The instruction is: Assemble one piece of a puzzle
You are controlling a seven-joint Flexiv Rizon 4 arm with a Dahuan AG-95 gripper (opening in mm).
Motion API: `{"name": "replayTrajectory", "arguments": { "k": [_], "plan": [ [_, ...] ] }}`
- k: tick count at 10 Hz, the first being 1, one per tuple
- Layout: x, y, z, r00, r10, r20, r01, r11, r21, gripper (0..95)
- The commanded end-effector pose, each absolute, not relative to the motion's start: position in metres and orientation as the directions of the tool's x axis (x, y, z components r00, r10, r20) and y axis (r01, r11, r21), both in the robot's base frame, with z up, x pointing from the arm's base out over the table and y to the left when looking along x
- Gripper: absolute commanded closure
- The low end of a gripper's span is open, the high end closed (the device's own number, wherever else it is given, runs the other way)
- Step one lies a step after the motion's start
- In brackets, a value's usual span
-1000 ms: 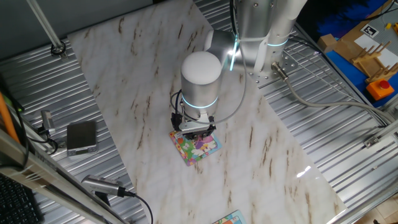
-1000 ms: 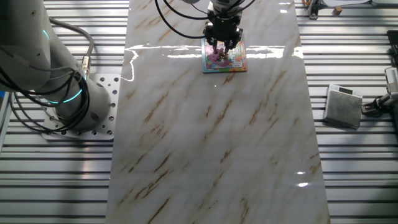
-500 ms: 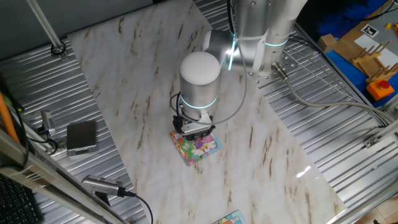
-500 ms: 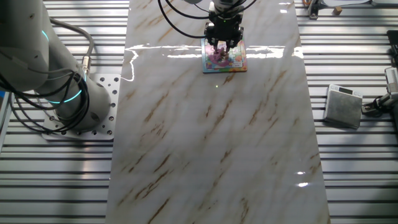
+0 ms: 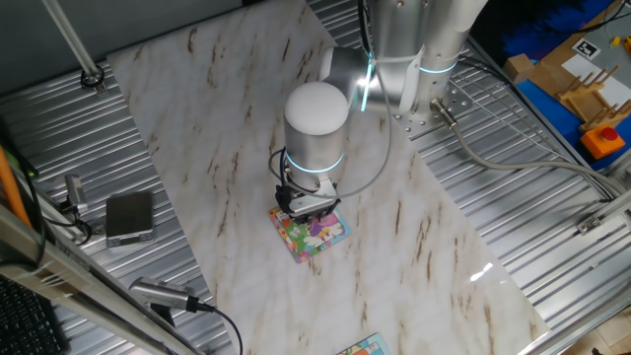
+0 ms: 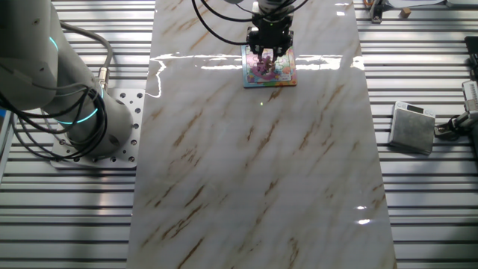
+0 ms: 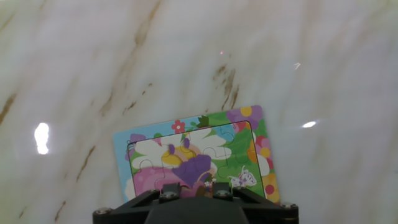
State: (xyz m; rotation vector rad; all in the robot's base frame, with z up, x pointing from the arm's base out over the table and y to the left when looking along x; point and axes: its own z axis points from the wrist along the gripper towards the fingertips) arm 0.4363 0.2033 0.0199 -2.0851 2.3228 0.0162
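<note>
The puzzle (image 7: pixel 199 155) is a small square cartoon board lying flat on the marble table. It has pink and purple figures in the middle and green, yellow and blue edges. It also shows in one fixed view (image 5: pixel 317 237) and in the other fixed view (image 6: pixel 270 71). My gripper (image 7: pixel 194 185) hangs straight over the board's middle, just above it. The jaws stand a little apart, and the board's picture shows in the gap. It also shows in both fixed views (image 5: pixel 310 206) (image 6: pixel 268 52). I cannot tell the piece apart from the board's pink-purple middle.
A grey box (image 5: pixel 129 216) lies on the ribbed metal beside the marble table (image 5: pixel 227 118), also in the other fixed view (image 6: pixel 413 127). A sliver of another board (image 5: pixel 362 346) sits at the table's near edge. The arm's base (image 6: pixel 89 127) stands left of the table.
My gripper has stayed just above the puzzle. The board has not moved.
</note>
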Motion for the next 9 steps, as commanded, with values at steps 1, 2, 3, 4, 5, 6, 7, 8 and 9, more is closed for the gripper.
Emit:
{"name": "replayTrajectory", "arguments": {
  "k": [1,2,3,4,5,6,7,8,9],
  "plan": [
    [0.4360,0.2036,0.0200,-0.086,-0.996,-0.023,-0.996,0.086,-0.001,95.0],
    [0.4359,0.2035,0.0201,-0.077,-0.997,-0.023,-0.997,0.077,0.002,95.0],
    [0.4359,0.2035,0.0200,-0.069,-0.997,-0.024,-0.998,0.069,0.005,95.0],
    [0.4359,0.2033,0.0199,-0.059,-0.998,-0.024,-0.998,0.058,0.011,95.0],
    [0.4359,0.2031,0.0200,-0.052,-0.998,-0.024,-0.999,0.051,0.016,95.0],
    [0.4357,0.2023,0.0204,-0.039,-0.999,-0.024,-0.999,0.039,0.022,95.0],
    [0.4355,0.2011,0.0207,-0.031,-0.999,-0.024,-0.999,0.030,0.028,95.0],
    [0.4354,0.2005,0.0205,-0.021,-0.999,-0.025,-0.999,0.020,0.033,95.0],
    [0.4352,0.1999,0.0206,-0.014,-1.000,-0.026,-0.999,0.013,0.036,95.0]
  ]
}}
